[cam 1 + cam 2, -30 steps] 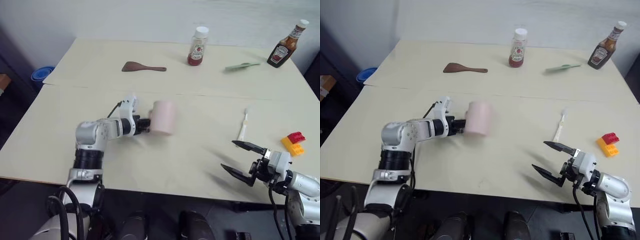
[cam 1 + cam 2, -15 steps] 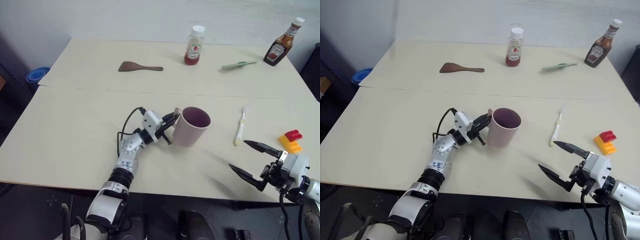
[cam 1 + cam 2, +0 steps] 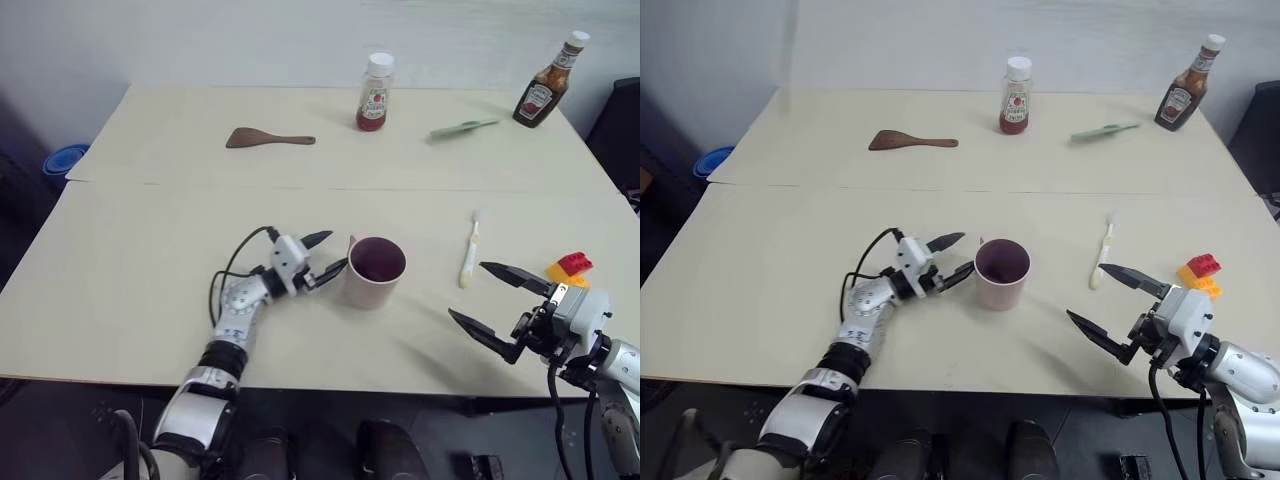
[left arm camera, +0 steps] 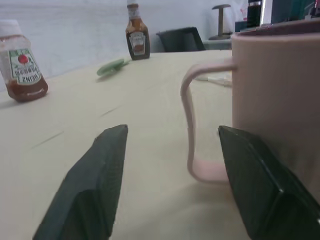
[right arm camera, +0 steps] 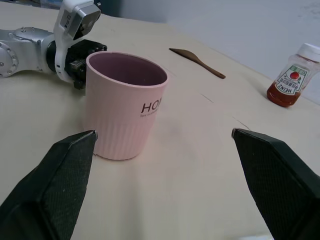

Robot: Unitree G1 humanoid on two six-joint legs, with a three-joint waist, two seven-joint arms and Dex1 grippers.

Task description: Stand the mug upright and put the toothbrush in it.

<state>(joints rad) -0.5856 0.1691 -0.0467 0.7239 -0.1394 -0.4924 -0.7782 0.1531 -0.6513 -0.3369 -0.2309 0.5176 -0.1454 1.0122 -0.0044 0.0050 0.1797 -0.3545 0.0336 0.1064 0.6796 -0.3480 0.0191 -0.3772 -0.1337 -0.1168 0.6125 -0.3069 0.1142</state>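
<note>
Mug [image 3: 375, 271] and toothbrush [image 3: 468, 250] both sit on the near half of the table [image 3: 150, 250], and we describe them from our near edge outward. Closest to us, our right gripper [image 3: 500, 305] hangs above the table's front right part, its two black fingers spread wide with nothing between them. Just beyond it lies the toothbrush, flat on the table with its bristled head pointing away from us, well apart from the mug. A red and yellow block [image 3: 570, 267] rests to the toothbrush's right. The mug stands upright near the table's middle, its mauve inside facing up. Our left gripper [image 3: 325, 257] is at the mug's left side, fingers parted to either side of the loop handle [image 4: 192, 125] without pressing on it. Farther back we see a brown spatula [image 3: 268, 139], a ketchup bottle [image 3: 374, 93], a pale green utensil [image 3: 463, 127] and a brown sauce bottle [image 3: 545, 88].
</note>
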